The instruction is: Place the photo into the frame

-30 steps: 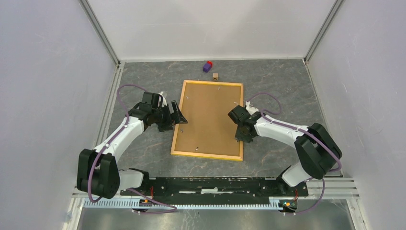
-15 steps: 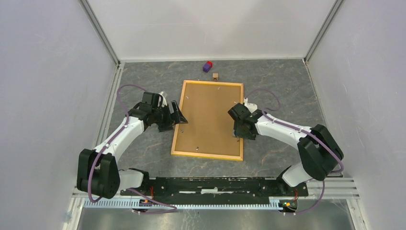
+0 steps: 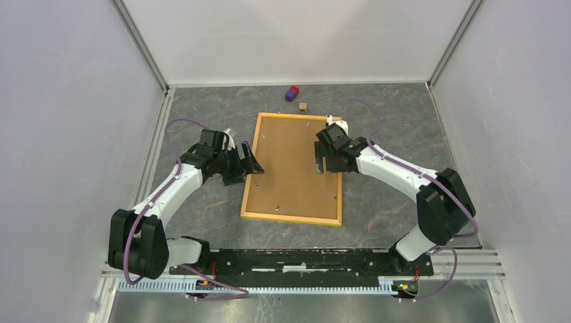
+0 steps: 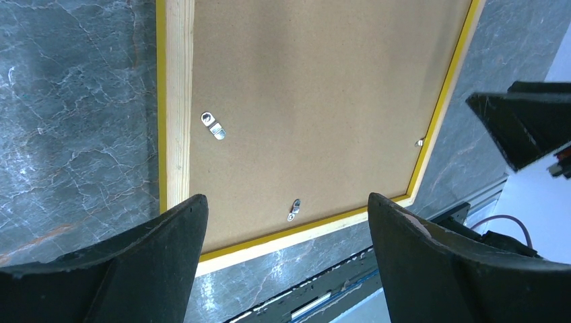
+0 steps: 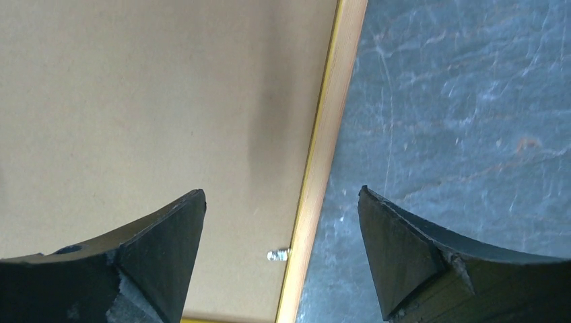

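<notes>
Frame (image 3: pixel 291 217) back-side up | left tool (image 4: pixel 286 205) wide open, empty, over left edge | right tool (image 5: pixel 281 195) wide open, empty, over right edge

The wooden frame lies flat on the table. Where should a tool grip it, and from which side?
Probably the right rail of the frame, from the right, over the table. The backing board fills the inside, so only the outer edge offers a lip; one finger must slide underneath it.

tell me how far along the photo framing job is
Done, seemingly: the backing board sits inside the face-down frame; the photo is not visible. In hand: nothing; left gripper and right gripper hang open over the frame's edges. Left: perhaps securing the metal clips.
</notes>
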